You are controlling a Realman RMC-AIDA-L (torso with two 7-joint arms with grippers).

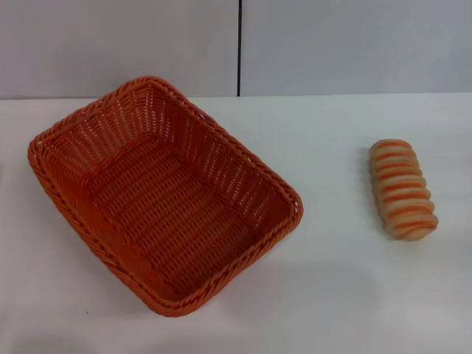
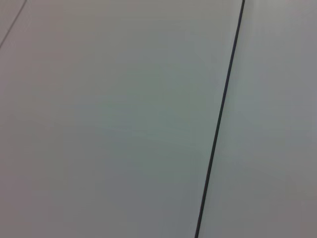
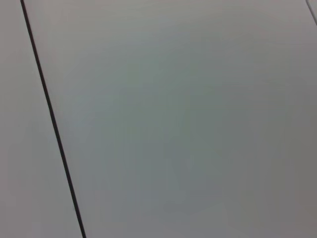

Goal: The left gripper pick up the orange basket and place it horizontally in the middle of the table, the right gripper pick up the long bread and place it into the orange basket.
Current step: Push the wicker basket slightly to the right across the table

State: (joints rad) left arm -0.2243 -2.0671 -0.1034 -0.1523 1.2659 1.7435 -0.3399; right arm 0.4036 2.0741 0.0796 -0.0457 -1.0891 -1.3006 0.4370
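Even, diffuse overhead lighting; moderately bright, without glare. The white counter (image 1: pixel 332 295) shows only faint, soft-edged shadows: a thin one hugging the near side of the orange basket (image 1: pixel 166 195) and another under the long bread (image 1: pixel 403 189). The head view is slightly soft overall, with blurred weave detail. Both wrist views show a uniformly lit grey wall (image 2: pixel 124 119) crossed by one dark seam (image 2: pixel 220 119).

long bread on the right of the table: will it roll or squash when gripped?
The long bread lies flat on the table, apart from the orange basket. Its rounded, oblong form suggests it may roll sideways if nudged across its length. The ridged stripes should give fingers some purchase. It looks soft, so a hard pinch may dent it.
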